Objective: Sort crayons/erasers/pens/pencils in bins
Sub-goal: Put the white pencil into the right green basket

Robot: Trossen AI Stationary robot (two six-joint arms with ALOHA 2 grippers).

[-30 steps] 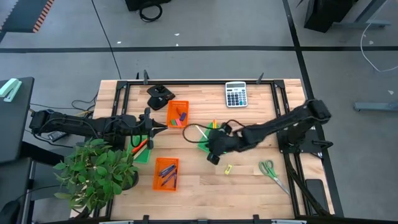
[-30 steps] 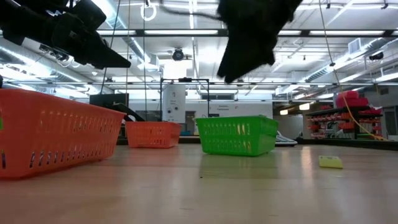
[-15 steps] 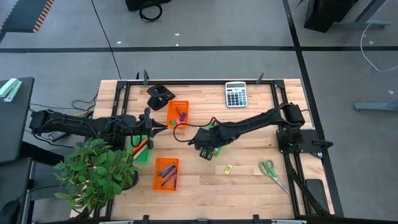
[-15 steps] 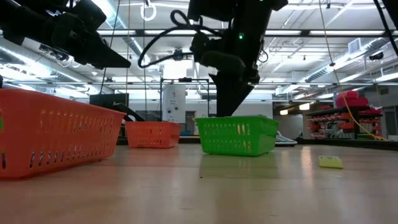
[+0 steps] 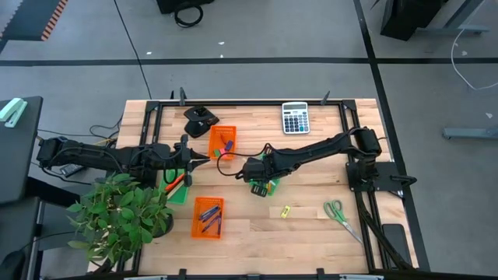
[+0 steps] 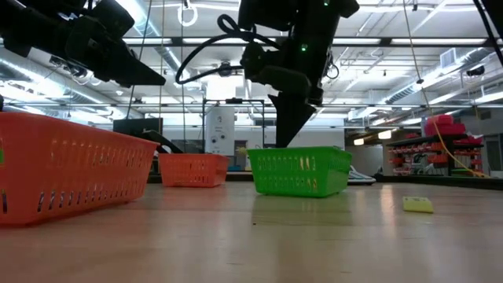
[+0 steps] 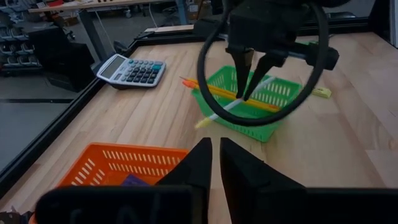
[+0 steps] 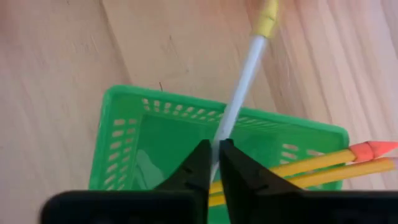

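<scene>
Pencils lie in the green bin point(image 5: 267, 183) near the table's point(image 5: 311, 225) middle: two yellow ones point(image 8: 298, 167) rest across its rim, and a pale one point(image 7: 231, 106) leans out over the wall toward 10 o'clock in the high view. The right hand point(image 7: 254, 79) is lowered over this bin, its fingers drawn narrow around the pale pencil's shaft (whether it is truly gripped cannot be told). The pencil's long axis is seen running straight ahead between the fingers, so the hand is judged aligned along it, not across. The left hand point(image 7: 215, 163), nearly closed and empty, is held at 9 o'clock beside the orange bin point(image 5: 222, 142), farther from the pencils than the right.
</scene>
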